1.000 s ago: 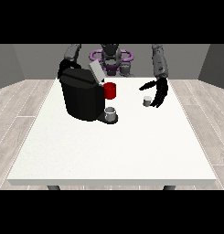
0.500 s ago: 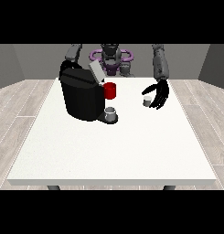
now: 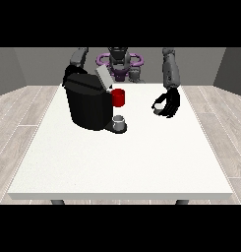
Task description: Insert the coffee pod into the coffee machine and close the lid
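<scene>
— Where is the coffee pod (image 3: 158,106)?

— On the white table (image 3: 122,162), well apart from the coffee machine (image 3: 89,101), out past the side where the red pod holder juts out. It is a small pale thing, and the hand at the view's right (image 3: 170,103) has its dark fingers curled about it.

— And the machine itself?

— A black block with its lid (image 3: 103,77) tilted up and open at the top. A small grey cup (image 3: 119,121) sits on the tray at its foot, just below the red pod holder.

— The other hand?

— The hand at the view's left is partly hidden behind the coffee machine; only its arm (image 3: 78,60) and part of the hand show above, so I cannot tell how its fingers lie.
</scene>
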Motion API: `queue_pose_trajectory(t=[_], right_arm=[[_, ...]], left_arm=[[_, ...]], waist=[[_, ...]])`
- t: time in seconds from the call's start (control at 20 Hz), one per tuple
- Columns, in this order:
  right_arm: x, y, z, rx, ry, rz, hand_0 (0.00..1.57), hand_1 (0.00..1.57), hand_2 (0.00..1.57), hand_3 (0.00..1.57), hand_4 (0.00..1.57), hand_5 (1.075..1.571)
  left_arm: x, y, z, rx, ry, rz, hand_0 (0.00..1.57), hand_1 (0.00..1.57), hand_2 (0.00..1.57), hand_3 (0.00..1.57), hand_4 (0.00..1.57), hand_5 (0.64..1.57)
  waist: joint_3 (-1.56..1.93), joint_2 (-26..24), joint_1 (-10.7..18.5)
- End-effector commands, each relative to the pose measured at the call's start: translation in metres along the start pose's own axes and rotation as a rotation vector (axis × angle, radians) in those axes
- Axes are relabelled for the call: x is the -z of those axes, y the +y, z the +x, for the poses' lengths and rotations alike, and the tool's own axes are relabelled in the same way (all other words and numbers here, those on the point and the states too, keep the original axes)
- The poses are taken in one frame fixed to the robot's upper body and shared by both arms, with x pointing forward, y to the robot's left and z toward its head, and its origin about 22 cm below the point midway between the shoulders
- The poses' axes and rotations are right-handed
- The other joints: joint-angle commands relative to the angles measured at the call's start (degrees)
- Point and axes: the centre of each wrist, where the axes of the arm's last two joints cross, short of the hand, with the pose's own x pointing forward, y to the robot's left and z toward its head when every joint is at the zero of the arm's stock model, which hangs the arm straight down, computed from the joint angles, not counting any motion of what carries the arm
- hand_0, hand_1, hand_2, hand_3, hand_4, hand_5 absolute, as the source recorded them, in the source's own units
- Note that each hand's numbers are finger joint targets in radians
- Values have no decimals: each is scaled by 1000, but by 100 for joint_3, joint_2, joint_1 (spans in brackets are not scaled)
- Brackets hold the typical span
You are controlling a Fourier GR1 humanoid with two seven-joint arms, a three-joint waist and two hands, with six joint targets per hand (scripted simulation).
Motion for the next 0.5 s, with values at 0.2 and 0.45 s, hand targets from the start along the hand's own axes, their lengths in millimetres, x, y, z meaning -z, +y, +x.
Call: queue_pose_trajectory(t=[0.2, 0.45], right_arm=[[4, -6, 2, 21, -15, -12, 0, 0, 0, 0, 535, 1571], [2, -1, -4, 38, -16, -11, 0, 0, 0, 0, 398, 1571]], left_arm=[[3, 6, -4, 160, 4, -19, 970, 970, 1054, 793, 319, 1571], [8, 11, 3, 136, -80, -13, 1266, 1266, 1399, 1363, 507, 1571]], waist=[[-4, 71, -45], [-5, 48, 55]])
